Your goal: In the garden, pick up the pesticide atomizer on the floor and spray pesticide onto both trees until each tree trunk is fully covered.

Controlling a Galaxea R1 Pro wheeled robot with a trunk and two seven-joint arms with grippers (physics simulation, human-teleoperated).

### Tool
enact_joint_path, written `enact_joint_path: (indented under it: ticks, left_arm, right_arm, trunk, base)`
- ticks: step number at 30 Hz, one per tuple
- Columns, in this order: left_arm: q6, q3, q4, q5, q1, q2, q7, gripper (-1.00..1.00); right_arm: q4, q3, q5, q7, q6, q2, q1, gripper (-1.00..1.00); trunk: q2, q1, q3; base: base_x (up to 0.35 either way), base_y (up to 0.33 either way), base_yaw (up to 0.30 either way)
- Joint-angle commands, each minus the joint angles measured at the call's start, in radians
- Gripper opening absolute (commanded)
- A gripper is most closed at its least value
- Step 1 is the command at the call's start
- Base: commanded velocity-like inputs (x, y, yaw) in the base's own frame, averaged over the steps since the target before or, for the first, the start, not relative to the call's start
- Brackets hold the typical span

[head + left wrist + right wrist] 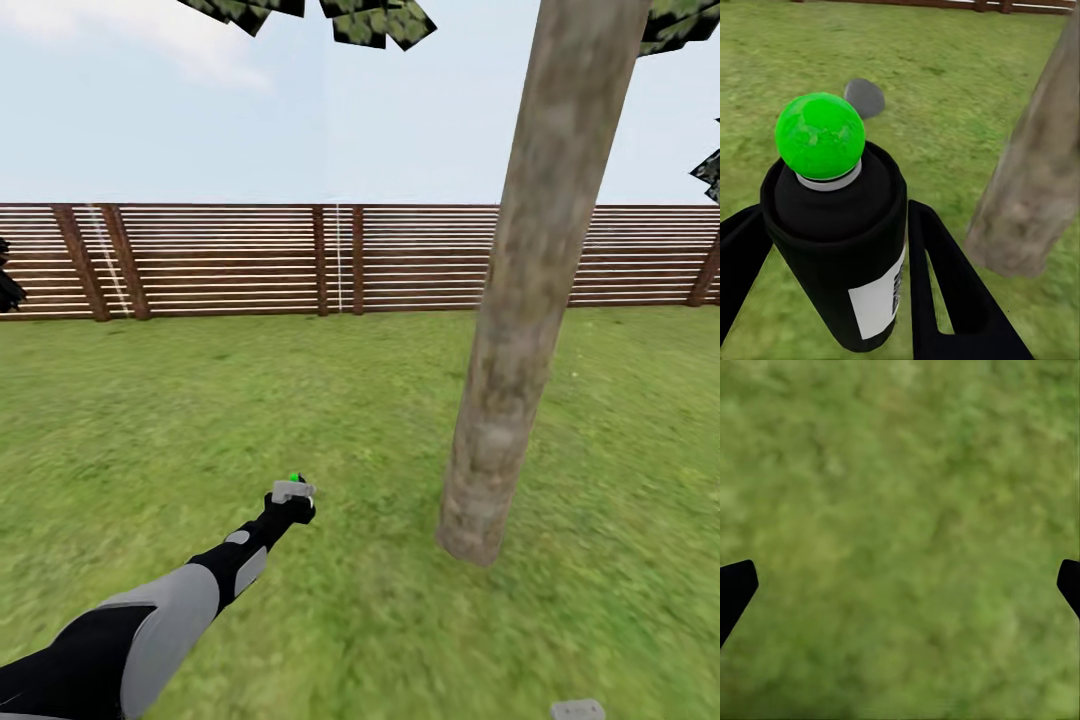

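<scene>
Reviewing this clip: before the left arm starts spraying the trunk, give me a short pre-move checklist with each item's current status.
1. Pesticide atomizer held in the left gripper: ok, the jaws sit on both sides of the bottle.
2. Atomizer upright, green cap on top: ok in the left wrist view.
3. Tree trunk within view and ahead of the left arm: ok, it stands to the right of the gripper on the grass.
4. Nozzle aimed at the trunk: cannot tell; no nozzle opening is visible.
5. Right gripper free: ok, jaws wide apart over grass, nothing between them.
6. Trunk already covered: cannot tell; bark shows no clear spray marks.
</scene>
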Motion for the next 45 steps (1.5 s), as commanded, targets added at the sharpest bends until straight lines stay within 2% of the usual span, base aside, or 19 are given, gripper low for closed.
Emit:
enact_joint_path:
  ticks: [1, 13, 16, 21, 24, 29, 38, 40, 41, 42, 43, 45]
  left_arm:
    - [0.0, 0.001, 0.0, 0.0, 0.0, -0.004, 0.001, -1.0]
    - [-0.006, 0.0, 0.0, -0.003, 0.0, -0.057, -0.001, -1.0]
    - [-0.002, -0.006, -0.001, -0.003, 0.0, -0.097, 0.0, -1.0]
    - [0.057, -0.013, -0.015, -0.002, 0.0, -0.097, -0.007, -1.0]
    - [0.071, -0.012, -0.012, -0.002, 0.0, -0.097, -0.041, -1.0]
    - [0.075, -0.011, -0.01, -0.001, 0.0, -0.097, -0.094, -1.0]
    - [0.075, -0.013, -0.008, -0.007, 0.0, -0.097, -0.102, -1.0]
    - [0.075, -0.013, -0.007, -0.025, 0.0, -0.097, -0.102, -1.0]
    - [0.075, -0.013, -0.007, -0.044, 0.0, -0.097, -0.102, -1.0]
    - [0.076, -0.013, -0.007, -0.082, 0.0, -0.097, -0.102, -1.0]
    - [0.076, -0.013, -0.006, -0.105, 0.0, -0.097, -0.102, -1.0]
    - [0.076, -0.013, -0.005, -0.131, 0.0, -0.097, -0.101, -1.0]
  right_arm:
    - [0.0, 0.0, 0.0, 0.0, 0.0, 0.0, 0.0, 1.0]
    - [0.0, 0.0, 0.0, 0.0, 0.0, 0.0, 0.0, 1.0]
    - [0.0, 0.0, 0.0, 0.0, 0.0, 0.013, 0.001, 1.0]
    - [0.0, -0.001, 0.0, 0.0, 0.0, 0.024, 0.003, 1.0]
    - [0.0, 0.0, 0.0, 0.0, 0.0, 0.024, 0.003, 1.0]
    - [0.0, 0.001, 0.0, 0.0, 0.0, 0.027, 0.003, 1.0]
    - [0.0, 0.0, 0.0, 0.0, 0.0, 0.028, 0.003, 1.0]
    - [0.0, 0.0, 0.0, 0.0, 0.0, 0.028, 0.003, 1.0]
    - [0.0, 0.0, 0.0, 0.0, 0.0, 0.028, 0.003, 1.0]
    - [0.0, 0.0, 0.0, 0.0, 0.0, 0.028, 0.003, 1.0]
    - [0.0, 0.0, 0.0, 0.0, 0.0, 0.028, 0.003, 1.0]
    - [0.0, 0.0, 0.0, 0.0, 0.0, 0.028, 0.005, 1.0]
  trunk:
    - [0.0, 0.0, 0.0]
    - [0.0, 0.0, 0.008]
    - [0.0, 0.0, 0.008]
    - [0.0, 0.0, 0.008]
    - [0.0, 0.0, 0.008]
    - [0.0, 0.0, 0.008]
    - [0.0, 0.0, 0.008]
    - [0.0, 0.0, 0.008]
    - [0.0, 0.0, 0.008]
    - [0.0, 0.0, 0.008]
    - [0.0, 0.0, 0.008]
    - [0.0, 0.0, 0.008]
  base:
    - [0.176, 0.21, -0.082]
    - [0.027, 0.028, -0.166]
    - [0.0, 0.0, -0.014]
    - [0.0, 0.0, -0.002]
    - [0.036, -0.068, 0.0]
    - [0.143, -0.172, 0.0]
    - [0.075, -0.061, 0.0]
    - [0.025, -0.02, -0.023]
    - [0.012, -0.01, -0.104]
    - [0.006, -0.005, -0.194]
    - [0.004, -0.003, -0.228]
    - [0.002, -0.002, -0.257]
